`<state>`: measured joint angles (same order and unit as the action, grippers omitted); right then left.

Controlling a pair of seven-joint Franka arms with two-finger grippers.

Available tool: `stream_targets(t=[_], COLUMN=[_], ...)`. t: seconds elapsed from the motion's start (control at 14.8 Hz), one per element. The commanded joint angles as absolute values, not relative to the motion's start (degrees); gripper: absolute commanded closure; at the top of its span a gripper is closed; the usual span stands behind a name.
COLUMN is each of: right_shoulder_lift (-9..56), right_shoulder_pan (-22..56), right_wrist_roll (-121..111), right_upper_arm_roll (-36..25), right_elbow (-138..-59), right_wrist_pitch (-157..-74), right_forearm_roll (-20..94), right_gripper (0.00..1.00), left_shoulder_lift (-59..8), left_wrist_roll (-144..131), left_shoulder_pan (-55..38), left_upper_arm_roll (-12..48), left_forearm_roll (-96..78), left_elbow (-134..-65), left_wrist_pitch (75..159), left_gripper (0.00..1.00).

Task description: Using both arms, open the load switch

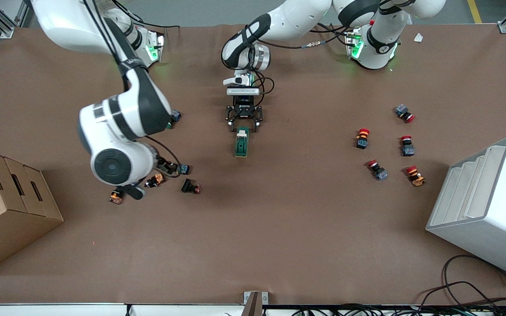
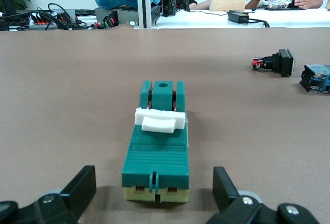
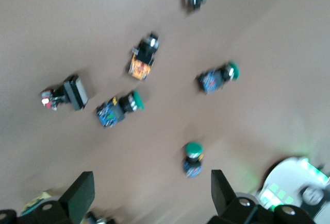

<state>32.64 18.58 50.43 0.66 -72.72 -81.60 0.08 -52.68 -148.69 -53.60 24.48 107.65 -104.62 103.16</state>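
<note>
The load switch [image 1: 242, 142] lies on the brown table mid-way between the arms, a dark green block with a white toggle [image 1: 243, 133]. In the left wrist view the load switch [image 2: 157, 154] points away from the camera, its white toggle [image 2: 159, 121] toward its far end. My left gripper [image 1: 244, 123] is low over the switch end that faces the robots' bases. It is open, and its fingers [image 2: 82, 188] flank that end without touching it. My right gripper [image 3: 149, 193] is open and holds nothing, above a group of push buttons [image 3: 118, 108]. In the front view its own arm hides it.
Several push buttons [image 1: 190, 186] lie toward the right arm's end, under that arm. Several red-capped buttons [image 1: 377, 170] lie toward the left arm's end. A cardboard box [image 1: 7, 206] and a white stepped box [image 1: 486, 206] stand at the table's two ends.
</note>
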Motion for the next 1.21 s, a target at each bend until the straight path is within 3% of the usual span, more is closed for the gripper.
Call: stream_targets(t=[0.0,0.54,0.81,1.15], right_shoulder_lift=[28.13,24.17,22.86,22.59], right_shoulder_pan=[13.12,-2.62,-4.22,-4.84], right_wrist_roll=[35.13,-1.04,-1.40,-2.11], right_upper_arm_roll=[1.76,1.93,1.76,2.28], right_elbow=[-75.32,-74.53,-72.25,-70.40], right_wrist_pitch=[-81.74,-82.35,-81.74,-81.56], right_forearm_roll=[-2.63,-5.80,-5.98,-6.06], right_gripper=[0.00,0.00,0.00,0.00], left_shoulder_lift=[-54.32,-51.42,-50.45,-42.91], left_wrist_roll=[-146.19,-126.17,-108.78,-93.70], left_shoulder_pan=[-53.62,-51.59,-49.75,-44.83], left_upper_arm_roll=[24.35,25.83,28.29,28.74], left_forearm_roll=[106.70,92.59,72.83,58.91], left_elbow=[-104.59,-96.61,-82.56,-80.51], left_wrist_pitch=[103.62,107.75,108.19,108.19], left_gripper=[0.00,0.00,0.00,0.00])
